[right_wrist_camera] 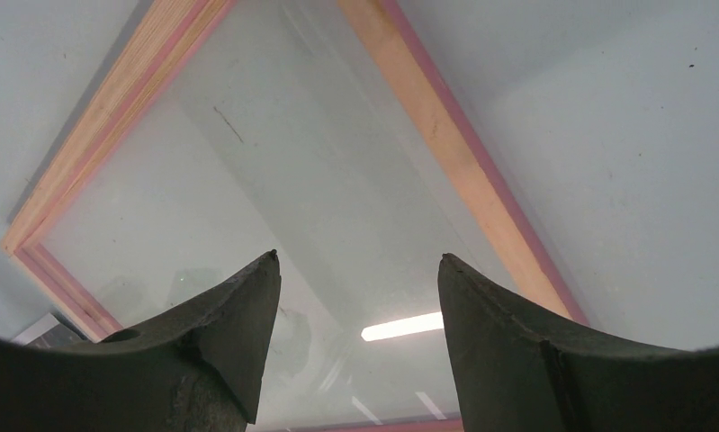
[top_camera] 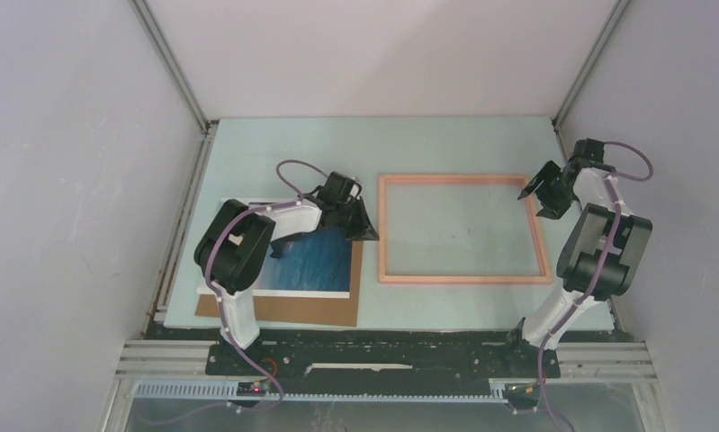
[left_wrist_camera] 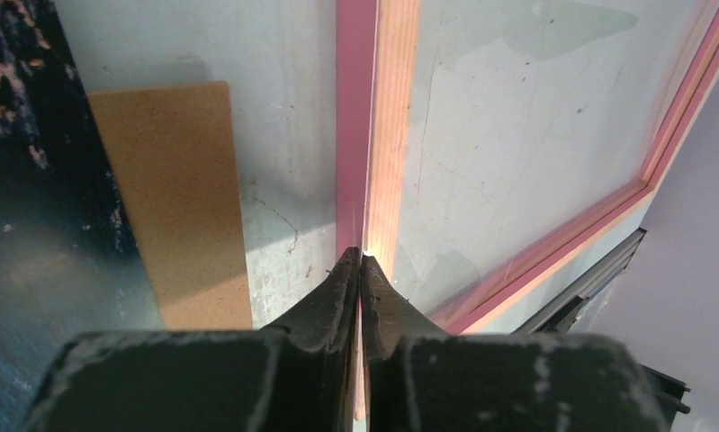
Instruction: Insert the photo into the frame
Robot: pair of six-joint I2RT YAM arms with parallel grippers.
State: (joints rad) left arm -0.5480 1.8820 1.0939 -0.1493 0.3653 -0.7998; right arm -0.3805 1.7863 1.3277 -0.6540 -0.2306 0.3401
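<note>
The photo (top_camera: 315, 261) lies picture side up on a brown cardboard sheet (top_camera: 283, 310) at the left of the table. In the left wrist view the photo (left_wrist_camera: 22, 225) shows as a dark blue area at the far left. The frame (top_camera: 463, 277) lies flat to its right. My left gripper (top_camera: 366, 232) stands between them, shut. Its tips (left_wrist_camera: 361, 256) sit over the frame's left rail (left_wrist_camera: 355, 117), which shows through the thin slit; contact cannot be told. My right gripper (top_camera: 535, 204) hovers open over the frame's right side (right_wrist_camera: 463, 171), with nothing between the fingers (right_wrist_camera: 357, 258).
A strip of the cardboard (left_wrist_camera: 180, 198) shows between the photo and the frame. Pale walls close the table in on three sides, with metal posts at the far corners. An aluminium rail (top_camera: 382, 346) with both arm bases runs along the near edge.
</note>
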